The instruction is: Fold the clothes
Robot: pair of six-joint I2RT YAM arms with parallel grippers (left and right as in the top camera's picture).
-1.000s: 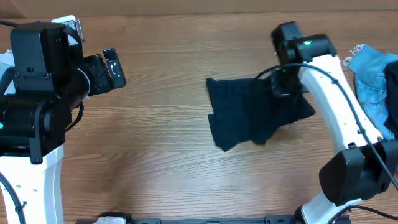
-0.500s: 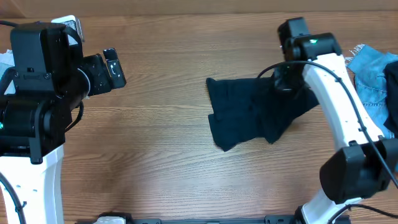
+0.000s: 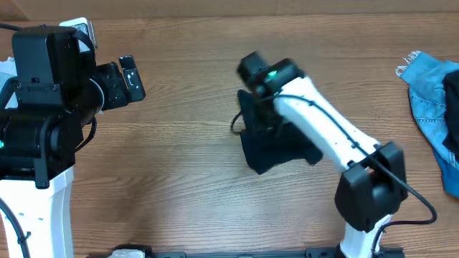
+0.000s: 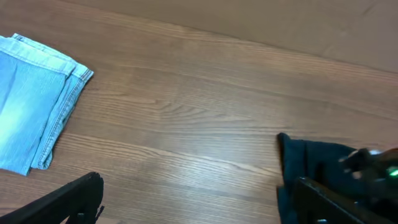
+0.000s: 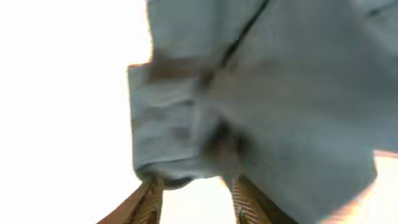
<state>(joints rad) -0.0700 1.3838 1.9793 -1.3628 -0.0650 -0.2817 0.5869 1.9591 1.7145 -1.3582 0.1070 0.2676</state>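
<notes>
The navy garment (image 3: 264,147) lies bunched and uneven, one flap doubled over, well apart from the denim piece (image 3: 430,93); the fold is judged part done. The right gripper (image 3: 257,97) hangs over the garment edge farthest from the denim piece, and its blurred wrist view does not show whether its fingers are spread or pinching. The next move likely calls for a clean hold on a free corner. The left gripper (image 3: 131,80), farther again from the denim piece, stands spread wide and empty.

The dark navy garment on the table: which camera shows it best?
Overhead. It shows most of the dark navy garment, though the right arm crosses it. The left wrist view catches only one corner; the right wrist view is pressed close, just blurred, washed-out fabric.
</notes>
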